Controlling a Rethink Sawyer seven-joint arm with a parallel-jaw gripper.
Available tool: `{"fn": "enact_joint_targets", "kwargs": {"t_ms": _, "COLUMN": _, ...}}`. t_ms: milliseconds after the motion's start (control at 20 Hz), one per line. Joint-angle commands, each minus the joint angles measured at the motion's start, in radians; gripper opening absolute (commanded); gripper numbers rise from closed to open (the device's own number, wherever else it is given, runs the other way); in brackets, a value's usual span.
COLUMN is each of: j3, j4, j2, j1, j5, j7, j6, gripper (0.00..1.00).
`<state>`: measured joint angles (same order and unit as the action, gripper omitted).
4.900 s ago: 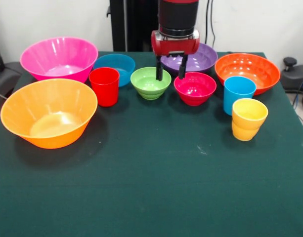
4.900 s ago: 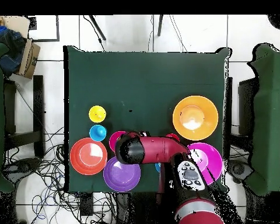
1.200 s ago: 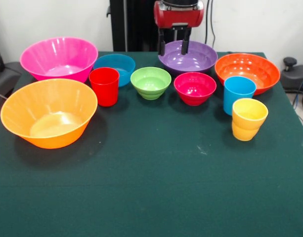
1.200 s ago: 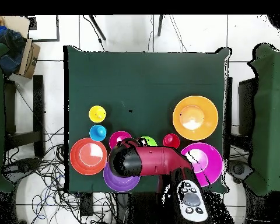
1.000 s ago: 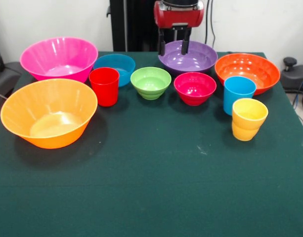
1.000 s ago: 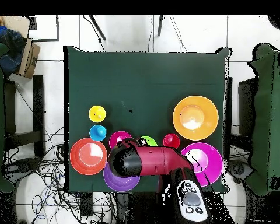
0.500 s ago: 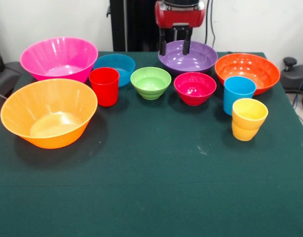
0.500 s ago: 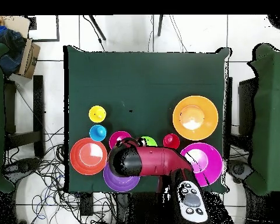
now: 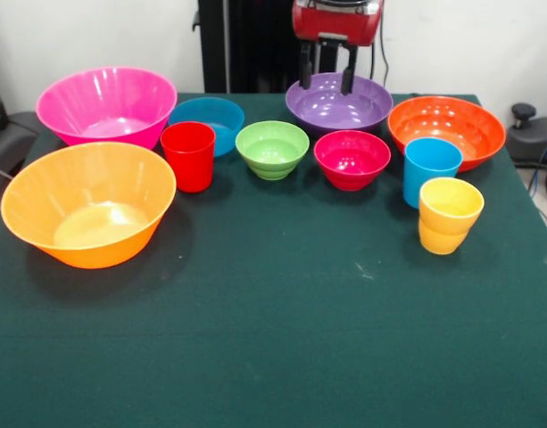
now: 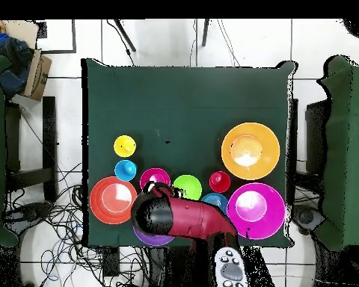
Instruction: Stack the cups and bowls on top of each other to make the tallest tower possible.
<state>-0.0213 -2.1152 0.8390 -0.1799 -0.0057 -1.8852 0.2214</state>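
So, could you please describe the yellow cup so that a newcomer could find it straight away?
In the front view, start at the large orange bowl at the table's right rear corner. Just in front of it stands a sky-blue cup, and the yellow cup sits right in front of that. It alone is yellow and pinched at the waist.

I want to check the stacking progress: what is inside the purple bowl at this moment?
In the front view the purple bowl looks empty; the open hand hangs above it, holding nothing. In the overhead view the arm covers most of the bowl, so only the front view shows its inside.
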Motion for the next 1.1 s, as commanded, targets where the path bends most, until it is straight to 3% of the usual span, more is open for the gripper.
{"fn": "enact_joint_targets", "kwargs": {"t_ms": 50, "j3": -0.162, "j4": -0.102, "j2": -0.006, "j1": 0.146, "j5": 0.126, "j7": -0.379, "j6": 0.049, "gripper": 1.0}}
{"fn": "enact_joint_targets", "kwargs": {"t_ms": 200, "j3": -0.237, "j4": -0.101, "j2": 0.001, "j1": 0.212, "j5": 0.163, "j7": -0.477, "j6": 0.132, "gripper": 1.0}}
{"fn": "enact_joint_targets", "kwargs": {"t_ms": 500, "j3": -0.289, "j4": -0.115, "j2": -0.014, "j1": 0.265, "j5": 0.206, "j7": -0.602, "j6": 0.129, "gripper": 1.0}}
{"fn": "enact_joint_targets", "kwargs": {"t_ms": 800, "j3": -0.274, "j4": -0.12, "j2": -0.011, "j1": 0.254, "j5": 0.195, "j7": -0.606, "j6": 0.094, "gripper": 1.0}}
{"fn": "enact_joint_targets", "kwargs": {"t_ms": 1100, "j3": -0.226, "j4": -0.138, "j2": -0.007, "j1": 0.2, "j5": 0.182, "j7": -0.572, "j6": 0.04, "gripper": 1.0}}
